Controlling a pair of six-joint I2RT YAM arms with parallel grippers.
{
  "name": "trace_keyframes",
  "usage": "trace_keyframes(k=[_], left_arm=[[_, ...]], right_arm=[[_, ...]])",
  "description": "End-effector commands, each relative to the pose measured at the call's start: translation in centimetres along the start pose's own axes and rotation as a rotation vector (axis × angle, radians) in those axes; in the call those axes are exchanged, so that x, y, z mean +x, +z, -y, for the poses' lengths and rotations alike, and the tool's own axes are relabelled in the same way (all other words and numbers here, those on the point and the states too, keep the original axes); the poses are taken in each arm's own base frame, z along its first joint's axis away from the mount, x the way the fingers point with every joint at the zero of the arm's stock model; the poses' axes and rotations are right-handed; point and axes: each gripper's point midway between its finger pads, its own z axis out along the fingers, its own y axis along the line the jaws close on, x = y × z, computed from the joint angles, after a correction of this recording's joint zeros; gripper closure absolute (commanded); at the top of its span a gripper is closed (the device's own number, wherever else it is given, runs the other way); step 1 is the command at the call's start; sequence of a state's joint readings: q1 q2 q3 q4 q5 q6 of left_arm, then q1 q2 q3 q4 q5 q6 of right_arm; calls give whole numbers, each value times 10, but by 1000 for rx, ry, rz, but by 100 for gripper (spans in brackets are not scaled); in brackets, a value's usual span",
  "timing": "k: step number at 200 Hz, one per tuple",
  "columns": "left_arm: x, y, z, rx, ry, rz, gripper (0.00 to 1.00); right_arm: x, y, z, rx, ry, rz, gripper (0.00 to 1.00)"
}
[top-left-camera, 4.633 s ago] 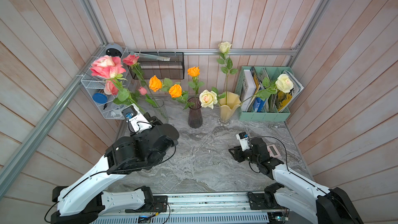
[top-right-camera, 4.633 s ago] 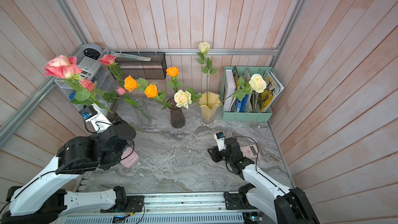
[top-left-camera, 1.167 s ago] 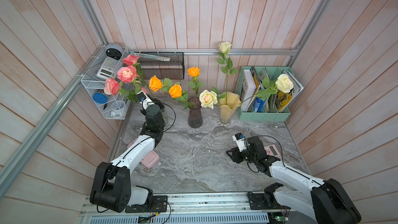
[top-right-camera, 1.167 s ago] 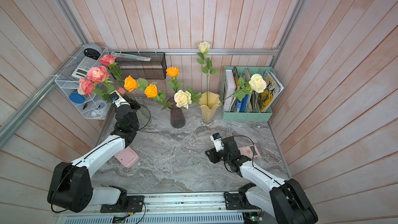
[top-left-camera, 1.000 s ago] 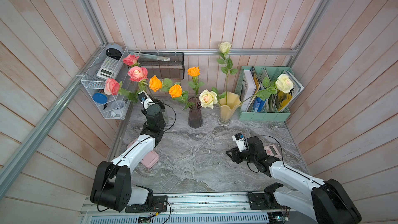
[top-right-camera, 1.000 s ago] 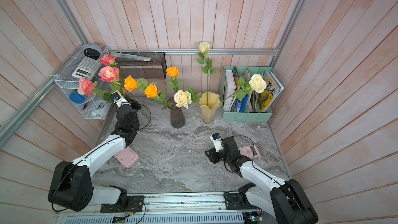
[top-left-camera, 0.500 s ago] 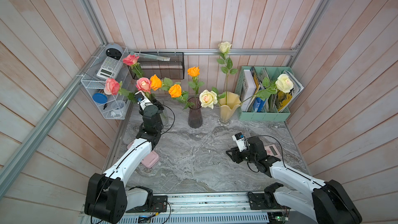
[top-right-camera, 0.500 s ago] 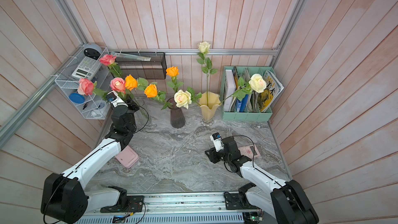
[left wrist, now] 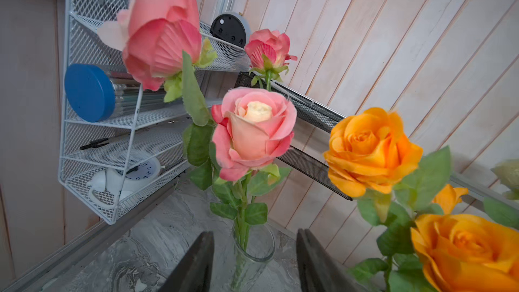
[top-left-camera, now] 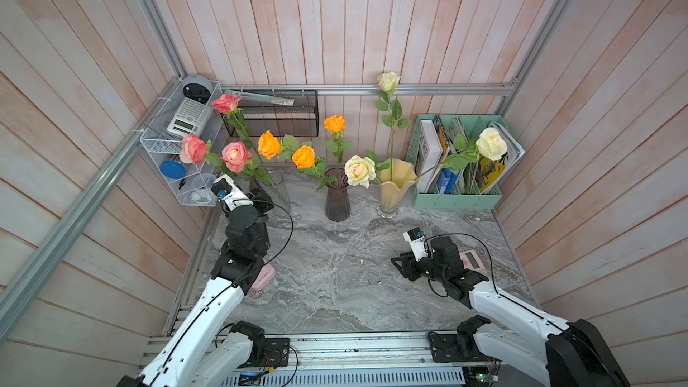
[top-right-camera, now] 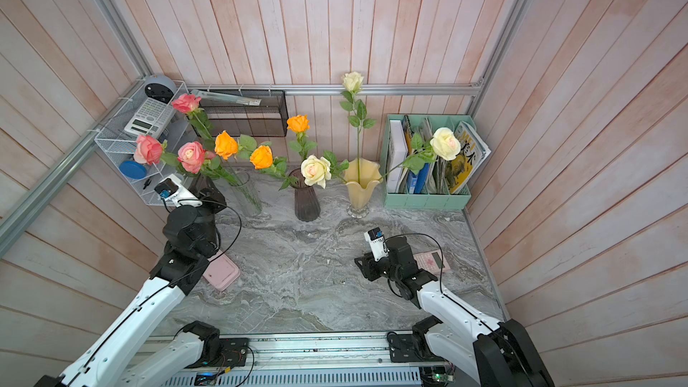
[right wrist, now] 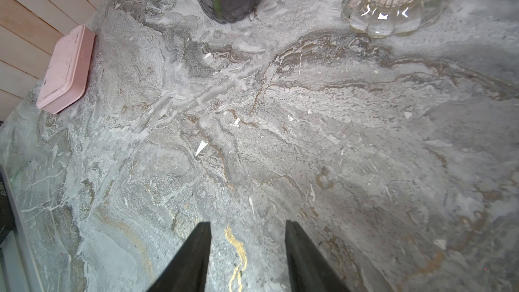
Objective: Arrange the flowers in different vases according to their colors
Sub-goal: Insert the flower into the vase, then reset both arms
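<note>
Three pink roses (top-left-camera: 234,156) stand in the clear glass vase (top-left-camera: 279,191) at the back left. The dark purple vase (top-left-camera: 337,199) holds three orange roses (top-left-camera: 303,157). Three cream roses (top-left-camera: 359,171) lean out of the pale yellow vase (top-left-camera: 394,186). My left gripper (left wrist: 254,237) hangs open just in front of the clear vase (left wrist: 252,248), touching nothing; in a top view my left gripper (top-left-camera: 262,195) sits beside the glass. My right gripper (right wrist: 247,224) is open and empty, low over bare marble at the front right (top-left-camera: 396,264).
A white wire shelf (top-left-camera: 163,143) and a black mesh basket (top-left-camera: 275,113) hang on the back-left walls. The mint-green file holder (top-left-camera: 458,188) stands at the back right. A pink box (top-left-camera: 264,279) lies under my left arm, a pink calculator (top-left-camera: 471,260) beside my right.
My left gripper has opened and let go of a pink rose, which now leans forward in the clear vase. The left arm has drawn back a little. The right arm is still.
</note>
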State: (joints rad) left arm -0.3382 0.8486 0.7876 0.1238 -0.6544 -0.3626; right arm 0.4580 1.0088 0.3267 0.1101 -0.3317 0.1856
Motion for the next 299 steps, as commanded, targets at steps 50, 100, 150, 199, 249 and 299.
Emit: trace_keyframes(k=[50, 100, 150, 199, 249, 299], left_arm=[[22, -76, 7, 310, 109, -164, 21], [51, -55, -39, -7, 188, -207, 0], [65, -33, -63, -169, 403, -16, 0], [138, -12, -82, -119, 526, 33, 0], [177, 6, -76, 21, 509, 33, 0], [208, 15, -82, 133, 483, -110, 0]], right_arm=[[-67, -60, 21, 252, -65, 314, 35], [-98, -119, 68, 620, -66, 496, 2], [-97, -139, 120, 900, -42, 560, 2], [-75, -138, 176, 1031, 40, 569, 2], [-74, -108, 193, 1005, -2, 546, 2], [-70, -80, 207, 970, -21, 558, 2]])
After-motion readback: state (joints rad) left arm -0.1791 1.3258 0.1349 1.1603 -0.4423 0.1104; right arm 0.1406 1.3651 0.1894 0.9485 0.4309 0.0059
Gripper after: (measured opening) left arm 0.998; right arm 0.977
